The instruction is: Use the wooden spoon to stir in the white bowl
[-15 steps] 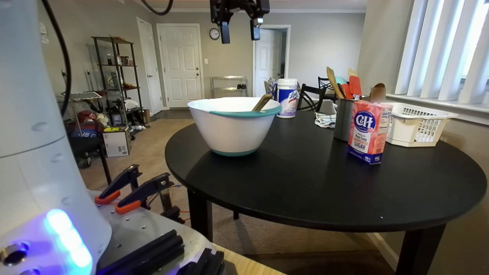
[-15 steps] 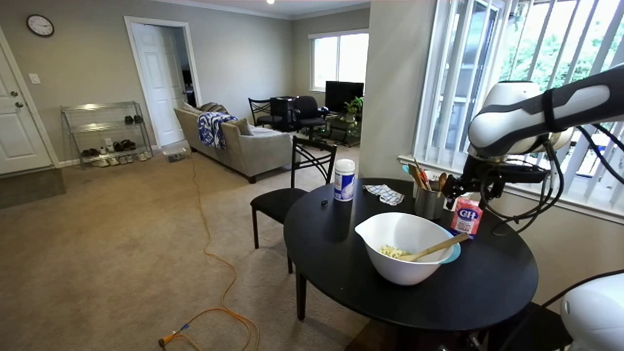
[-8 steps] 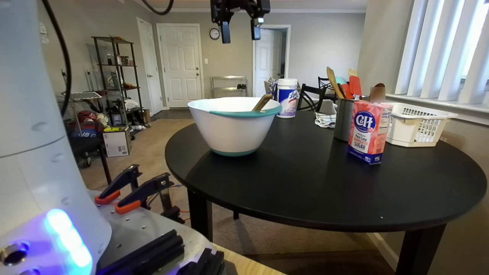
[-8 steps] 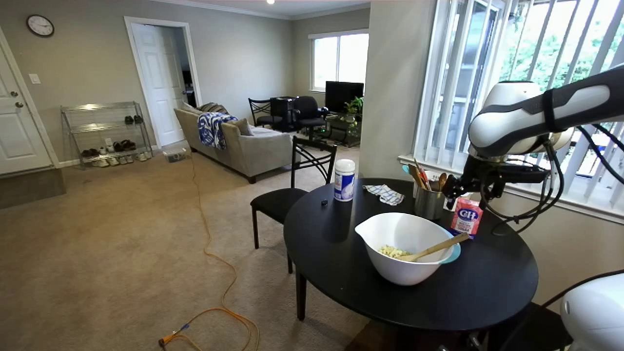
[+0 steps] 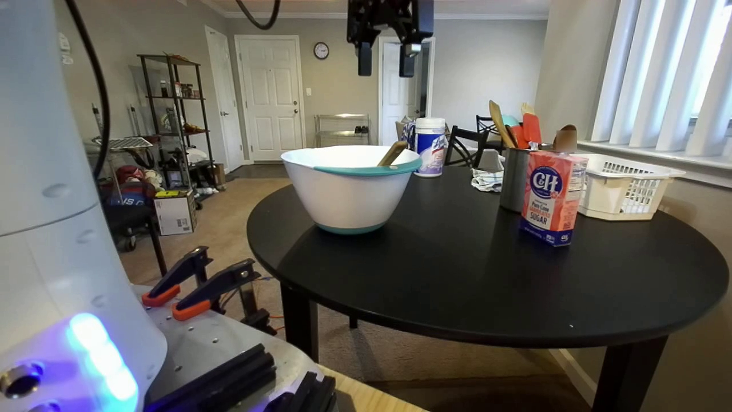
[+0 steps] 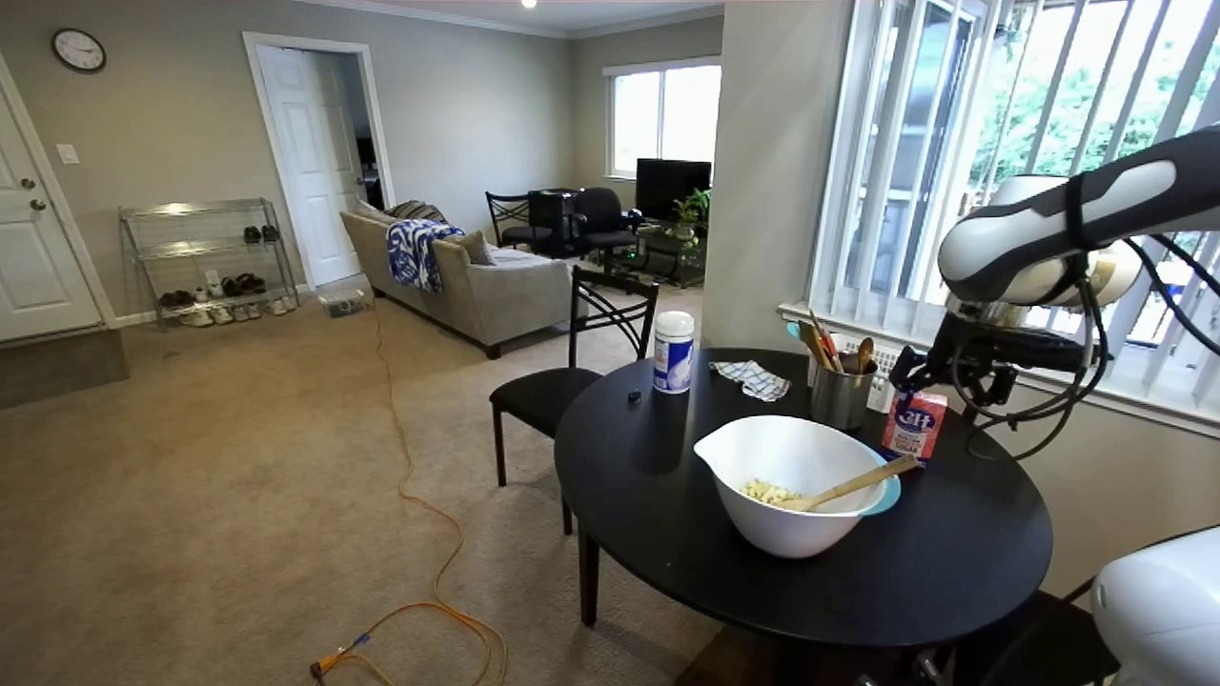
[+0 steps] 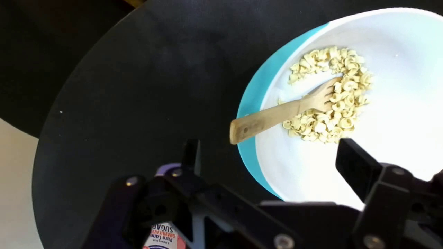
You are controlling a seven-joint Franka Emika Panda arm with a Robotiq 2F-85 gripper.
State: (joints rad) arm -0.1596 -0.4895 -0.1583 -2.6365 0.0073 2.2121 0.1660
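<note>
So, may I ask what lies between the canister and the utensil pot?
A cloth lies between the canister and the utensil pot in both exterior views.

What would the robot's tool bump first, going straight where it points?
Probably the handle of the forked wooden spoon, poking over the rim of the white bowl, but depth is unclear.

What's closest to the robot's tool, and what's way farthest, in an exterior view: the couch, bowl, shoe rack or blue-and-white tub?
In an exterior view, nearest to the tool first:
1. Bowl, on the table, close by.
2. Blue-and-white tub, farther back on the table.
3. Couch, out past the table.
4. Shoe rack, way over at the picture's left.
</note>
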